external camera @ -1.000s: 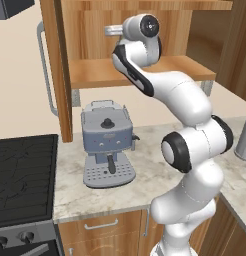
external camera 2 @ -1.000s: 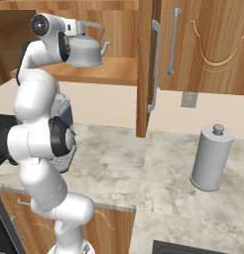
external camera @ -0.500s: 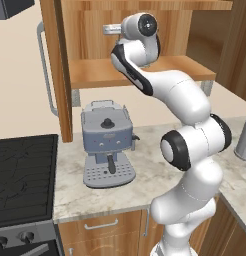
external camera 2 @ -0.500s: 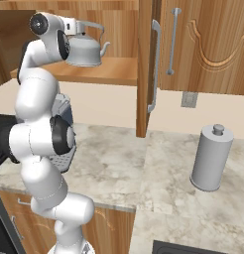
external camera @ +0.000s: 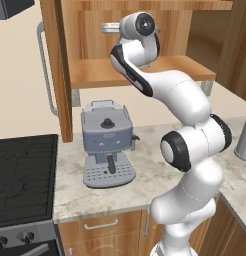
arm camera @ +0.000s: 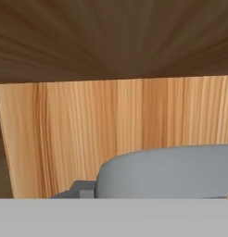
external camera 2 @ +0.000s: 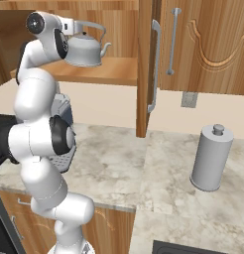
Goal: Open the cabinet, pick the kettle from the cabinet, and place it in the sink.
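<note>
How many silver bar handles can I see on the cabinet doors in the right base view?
2. One long silver bar handle is on the open wood door's edge, the other silver bar handle on the closed carved door to its right. Others may be hidden.

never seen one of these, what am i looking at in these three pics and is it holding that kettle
It is a simulated kitchen with a white robot arm on a driving base. Two pictures come from cameras on the base, behind the arm to its left and right; the third looks along the hand itself. The arm reaches into the open wood cabinet, with its hand at the silver kettle on the shelf. The jaws are hidden, so I cannot tell whether the kettle is gripped. On the marble counter stand a grey coffee machine and a tall grey canister.
</note>
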Tool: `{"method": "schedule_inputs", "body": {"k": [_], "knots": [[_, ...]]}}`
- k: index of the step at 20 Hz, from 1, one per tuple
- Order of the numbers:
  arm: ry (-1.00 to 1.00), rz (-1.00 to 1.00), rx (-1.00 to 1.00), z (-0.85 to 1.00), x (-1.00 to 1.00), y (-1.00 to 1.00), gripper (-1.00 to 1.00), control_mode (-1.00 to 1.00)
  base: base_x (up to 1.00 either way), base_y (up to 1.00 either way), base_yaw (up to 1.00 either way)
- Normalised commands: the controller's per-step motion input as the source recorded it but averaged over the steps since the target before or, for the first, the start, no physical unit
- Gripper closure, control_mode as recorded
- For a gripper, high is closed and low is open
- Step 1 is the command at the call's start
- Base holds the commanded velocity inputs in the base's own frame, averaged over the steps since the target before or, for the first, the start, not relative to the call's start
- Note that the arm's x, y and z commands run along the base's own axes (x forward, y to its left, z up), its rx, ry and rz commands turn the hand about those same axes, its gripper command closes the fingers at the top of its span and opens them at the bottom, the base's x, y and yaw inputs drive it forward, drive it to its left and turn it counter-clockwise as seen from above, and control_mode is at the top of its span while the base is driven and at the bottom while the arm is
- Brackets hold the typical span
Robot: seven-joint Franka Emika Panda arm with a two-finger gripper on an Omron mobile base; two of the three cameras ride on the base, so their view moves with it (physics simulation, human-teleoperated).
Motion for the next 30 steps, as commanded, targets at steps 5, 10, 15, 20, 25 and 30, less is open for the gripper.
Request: {"method": "schedule_inputs", "body": {"k": [5, 10, 15, 20, 25, 30], "knots": [[0.00, -0.02, 0.05, -0.03, -0.02, 0.00, 1.00, -1.00, 0.00, 0.00, 0.00], [0.00, 0.00, 0.06, 0.00, -0.13, 0.00, 1.00, -1.00, 0.00, 0.00, 0.00], [-0.01, 0.00, 0.07, 0.01, -0.33, 0.00, 1.00, -1.00, 0.00, 0.00, 0.00], [-0.01, 0.00, 0.07, 0.05, -0.43, -0.04, 1.00, -1.00, 0.00, 0.00, 0.00], [-0.02, 0.00, 0.06, 0.06, -0.50, -0.09, 1.00, -1.00, 0.00, 0.00, 0.00], [0.00, 0.00, 0.01, 0.11, -0.52, -0.09, 1.00, -1.00, 0.00, 0.00, 0.00]]}}
